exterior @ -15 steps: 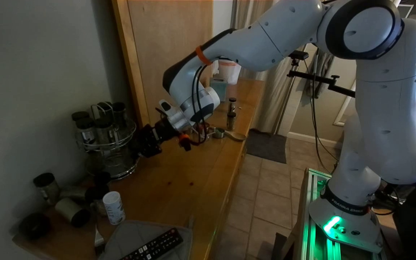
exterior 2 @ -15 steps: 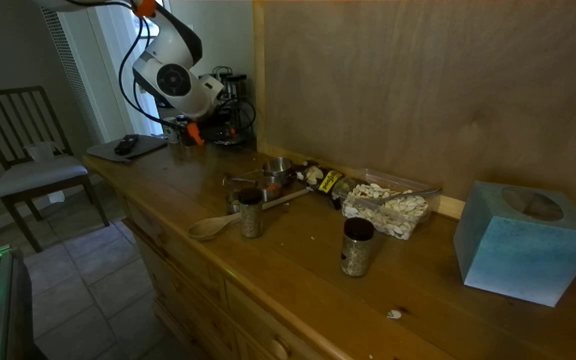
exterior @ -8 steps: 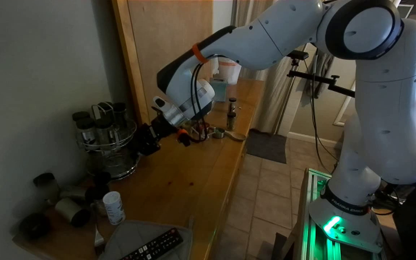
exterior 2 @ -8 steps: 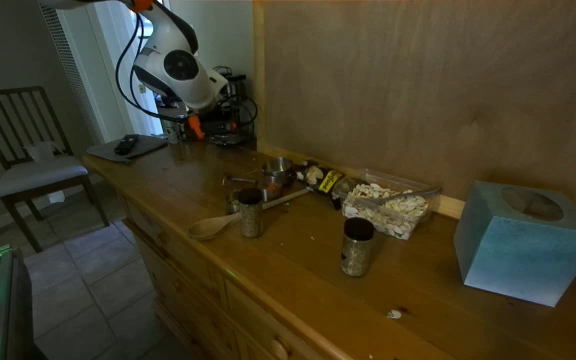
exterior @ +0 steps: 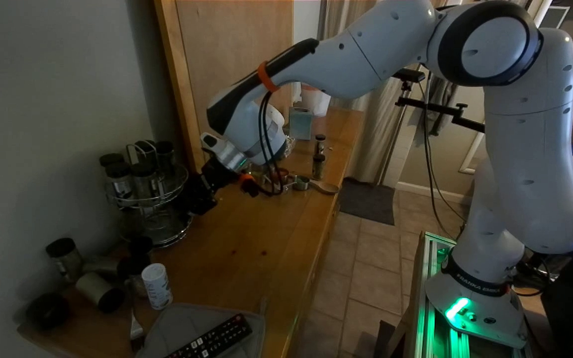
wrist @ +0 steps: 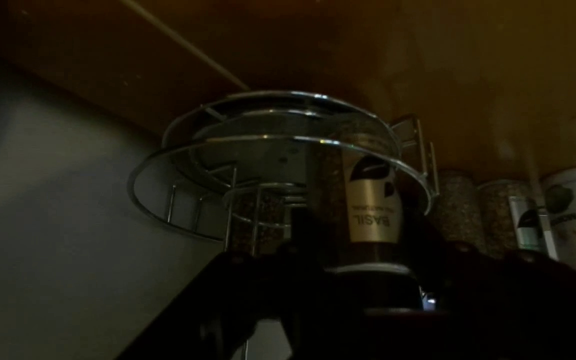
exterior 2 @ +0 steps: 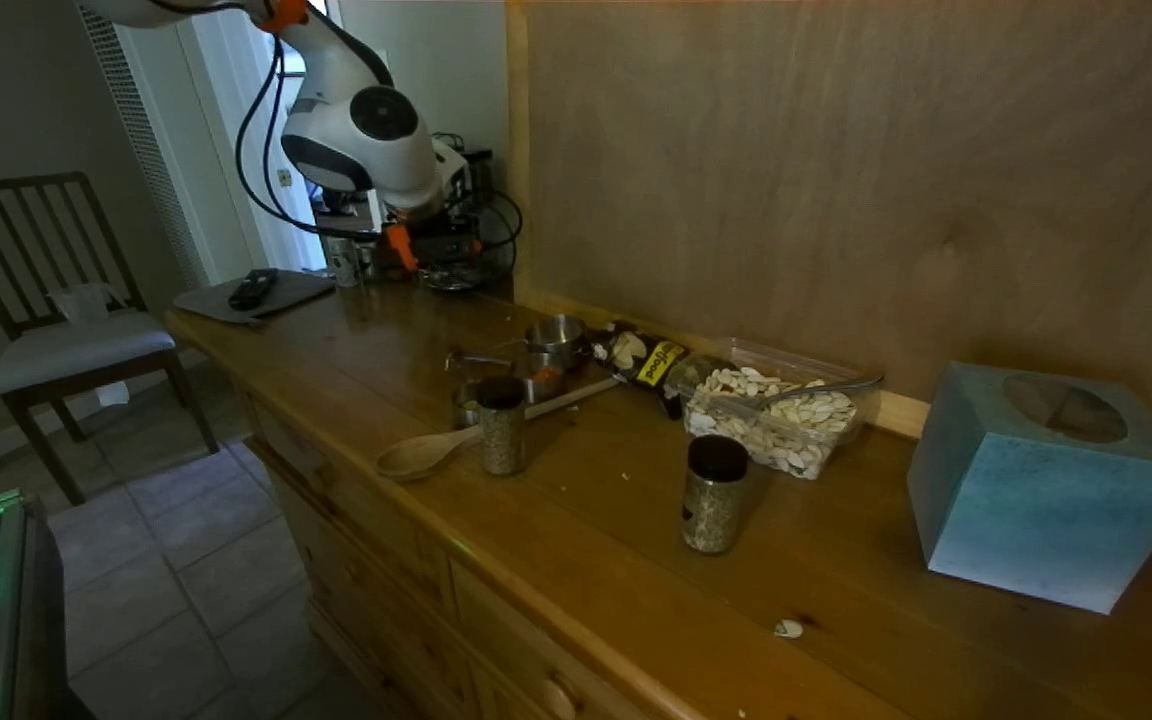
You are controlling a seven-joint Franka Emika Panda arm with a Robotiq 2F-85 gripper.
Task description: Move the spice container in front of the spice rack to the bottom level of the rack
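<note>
The spice container [wrist: 373, 200], a small dark-capped jar with a gold "BASIL" label, sits between the fingers of my gripper [wrist: 358, 225] in the dark wrist view. The fingers flank it closely on both sides, near its cap. Its far end overlaps the silvery lower ring of the spice rack [wrist: 263, 137], whose wire crosses in front of it. I cannot tell whether it rests on the bottom level. In an exterior view the gripper [exterior: 187, 199] is against the right side of the rack [exterior: 172, 243], hiding the jar. In an exterior view the gripper [exterior 2: 456, 260] partly covers the rack.
Several jars [exterior: 100, 293] and a white salt canister [exterior: 157, 287] stand or lie near the rack's base. A remote [exterior: 214, 338] lies on a grey mat. The wall is close behind the rack. Measuring cups [exterior 2: 556, 340] and a jar [exterior 2: 503, 425] stand farther along the dresser.
The wrist has moved toward the rack and tilted, and the gripper has shifted slightly left in an exterior view. The rack and loose objects have not visibly moved.
</note>
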